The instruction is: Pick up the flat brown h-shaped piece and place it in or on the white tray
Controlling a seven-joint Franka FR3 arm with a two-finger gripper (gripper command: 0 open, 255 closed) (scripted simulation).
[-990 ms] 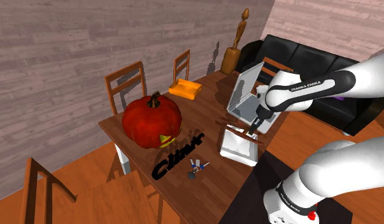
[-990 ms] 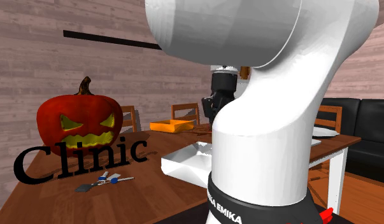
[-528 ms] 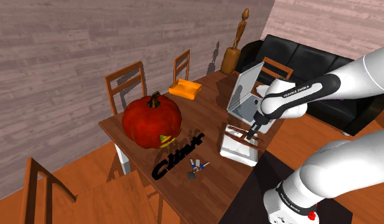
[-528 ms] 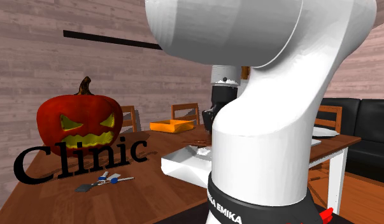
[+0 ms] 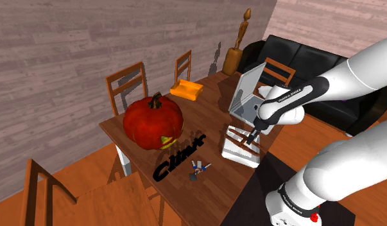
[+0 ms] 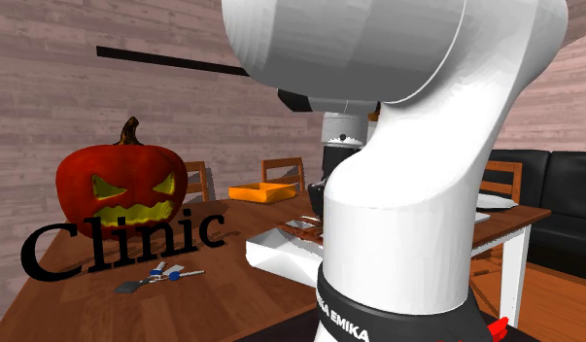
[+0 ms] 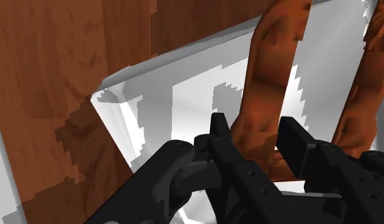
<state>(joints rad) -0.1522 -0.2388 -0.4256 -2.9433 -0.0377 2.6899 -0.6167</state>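
The brown h-shaped piece (image 7: pixel 273 70) is clasped at one bar between my black fingers, so my gripper (image 7: pixel 254 125) is shut on it. The piece hangs low over the inside of the white tray (image 7: pixel 139 102), and I cannot tell whether it touches the floor of the tray. In the shoulder view the gripper (image 5: pixel 252 137) reaches down into the tray (image 5: pixel 240 155) near the table's near edge, with the piece (image 5: pixel 237 135) lying flat across it. From the second exterior view the piece (image 6: pixel 298 227) shows just above the tray (image 6: pixel 276 251), beside the big white arm.
A red pumpkin (image 5: pixel 153 121), black "Clinic" lettering (image 5: pixel 178 158) and a small blue-white item (image 5: pixel 199 167) share the wooden table. An open white box (image 5: pixel 248 96) stands right behind the tray, and an orange object (image 5: pixel 187 90) lies at the far end. Chairs and a black sofa (image 5: pixel 314 70) surround the table.
The gripper has come down with the brown piece, from above the tray to low inside it. Nothing else on the table has moved.
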